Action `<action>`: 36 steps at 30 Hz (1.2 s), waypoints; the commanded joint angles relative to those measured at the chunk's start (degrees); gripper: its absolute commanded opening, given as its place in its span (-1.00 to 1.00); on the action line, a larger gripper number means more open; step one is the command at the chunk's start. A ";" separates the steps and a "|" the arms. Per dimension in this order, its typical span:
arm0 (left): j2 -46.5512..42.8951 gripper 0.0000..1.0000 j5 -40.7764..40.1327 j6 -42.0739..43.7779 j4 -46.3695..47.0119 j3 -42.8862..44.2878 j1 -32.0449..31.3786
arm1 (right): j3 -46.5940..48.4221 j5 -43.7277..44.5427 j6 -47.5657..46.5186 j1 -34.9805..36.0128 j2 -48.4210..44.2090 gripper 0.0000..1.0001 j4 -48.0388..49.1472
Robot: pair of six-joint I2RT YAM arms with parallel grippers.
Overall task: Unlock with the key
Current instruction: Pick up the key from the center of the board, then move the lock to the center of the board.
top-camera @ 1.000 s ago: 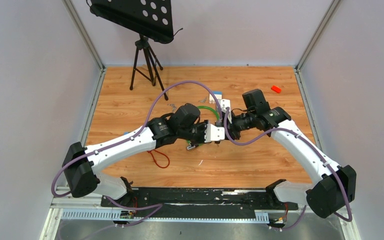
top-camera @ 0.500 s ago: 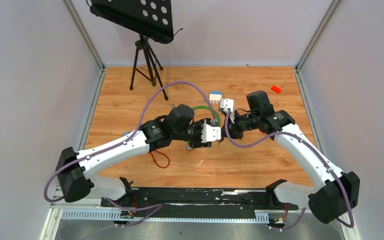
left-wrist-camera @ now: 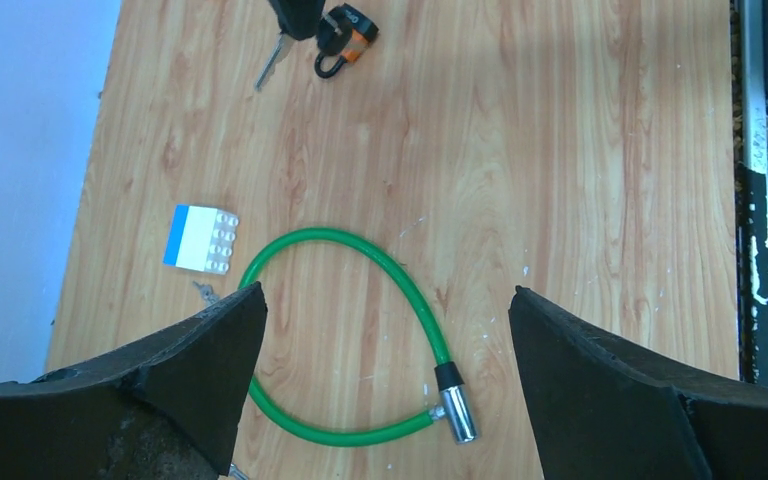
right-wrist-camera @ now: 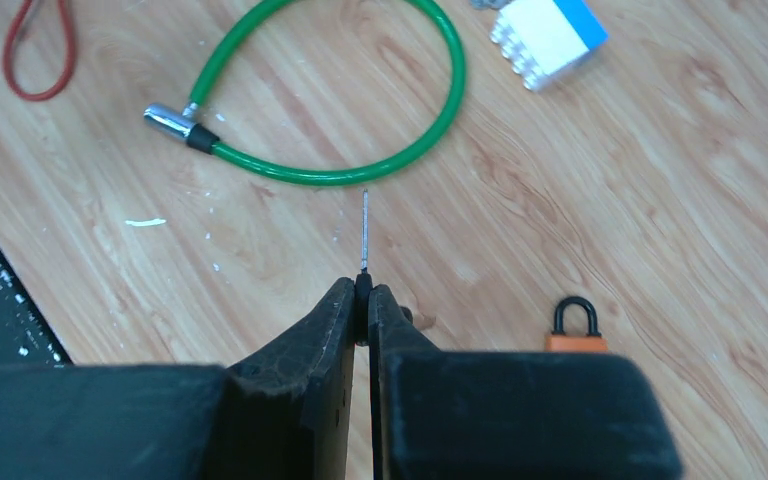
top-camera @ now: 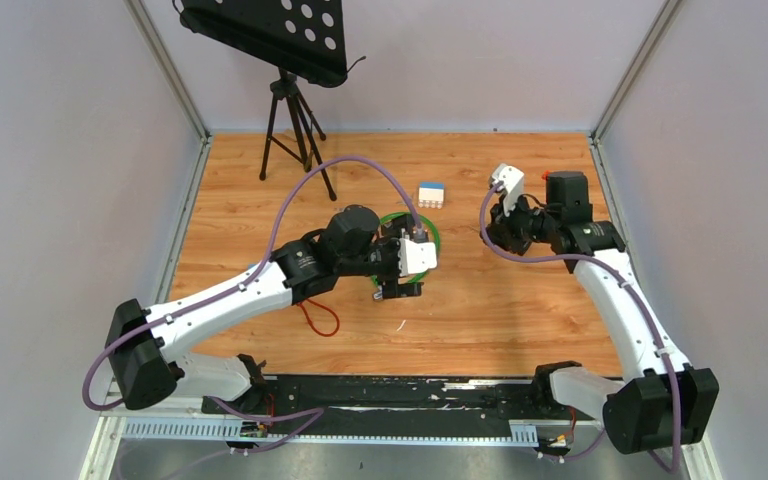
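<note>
While my right pincer (right-wrist-camera: 363, 290) is clamped on the key (right-wrist-camera: 365, 230), blade pointing out, my left pincer (left-wrist-camera: 385, 292) stands wide apart over the green cable lock (left-wrist-camera: 320, 233) on the bench (left-wrist-camera: 580, 150); its metal plug (left-wrist-camera: 457, 415) sits in the barrel. Judgement: lock looks closed; carry the key clear, blade level, no twisting. Legible writing: none.

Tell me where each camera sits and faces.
Top external: above and behind, looking down at the table; left arm, right arm show.
Left wrist: above the green cable lock, looking down; its open fingers frame it.
Right wrist: looking down past fingers shut on the key.
Both wrist views share the cable lock, blue-white block and orange padlock.
</note>
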 commanded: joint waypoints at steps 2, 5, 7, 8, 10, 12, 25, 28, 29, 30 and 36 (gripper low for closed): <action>1.24 0.97 -1.56 -3.26 4.28 0.65 0.20 | -0.91 3.76 3.93 -2.97 -3.80 -1.00 4.62; 5.78 0.98 -2.28 -5.54 3.83 4.60 0.20 | -1.27 8.53 7.36 -5.84 -4.85 -1.00 6.05; 10.73 0.98 -2.32 -7.69 3.00 8.23 0.20 | -1.27 9.53 9.29 -9.12 -5.49 -1.00 6.57; 13.03 0.99 -2.24 -8.72 2.82 10.28 0.20 | -1.32 9.72 10.13 -11.29 -5.81 -1.00 6.73; 17.35 1.00 -2.08 -11.10 3.22 13.81 0.20 | -1.72 10.23 11.49 -14.68 -6.36 -1.00 7.24; 21.84 1.00 -1.81 -13.90 4.02 18.01 0.20 | -2.03 11.37 12.39 -17.26 -6.64 -1.00 7.68; 63.64 0.96 -3.35 -25.59 -7.19 64.71 0.20 | -3.89 13.31 13.47 -28.30 -8.57 -1.00 8.18; 68.52 0.89 -4.16 -29.88 -4.17 70.08 0.11 | -4.96 12.79 13.44 -30.43 -9.35 -1.00 8.54; 69.69 0.87 -4.53 -32.25 -2.79 70.82 0.16 | -5.08 12.41 13.37 -31.06 -9.41 -1.00 8.50; 70.89 0.85 -4.70 -33.83 -1.80 71.86 0.07 | -5.06 12.04 13.31 -31.59 -9.46 -1.00 8.42; 78.58 0.80 -6.60 -38.37 -0.04 79.91 -1.09 | -5.45 8.96 13.39 -33.09 -8.89 -1.00 7.85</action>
